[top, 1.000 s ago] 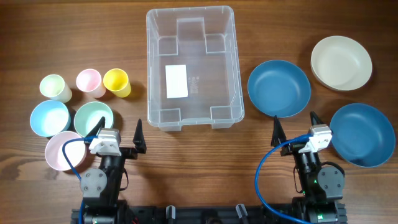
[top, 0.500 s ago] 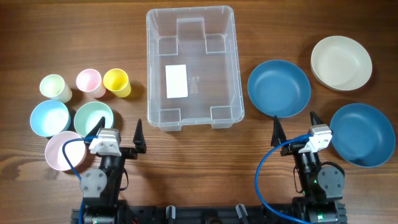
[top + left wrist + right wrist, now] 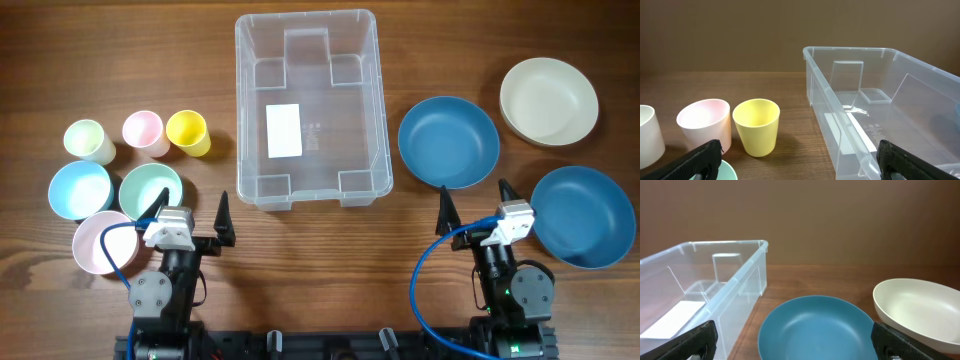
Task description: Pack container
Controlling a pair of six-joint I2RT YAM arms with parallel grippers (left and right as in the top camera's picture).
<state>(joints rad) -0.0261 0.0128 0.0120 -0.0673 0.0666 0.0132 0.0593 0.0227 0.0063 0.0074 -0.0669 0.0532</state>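
Ahead of both sets of fingers, between them, the container is sitting empty on the bench. Left fingers and right fingers are standing wide apart, holding nothing. Judgement: packing is not yet beginning, and a first pick is pending. Doing it well is calling for straddling one rim squarely, either the yellow cup ahead of the left fingers or the blue bowl just ahead of the right, then clearing the container wall before releasing. Both arms are sitting folded low, wrists pointing forward.
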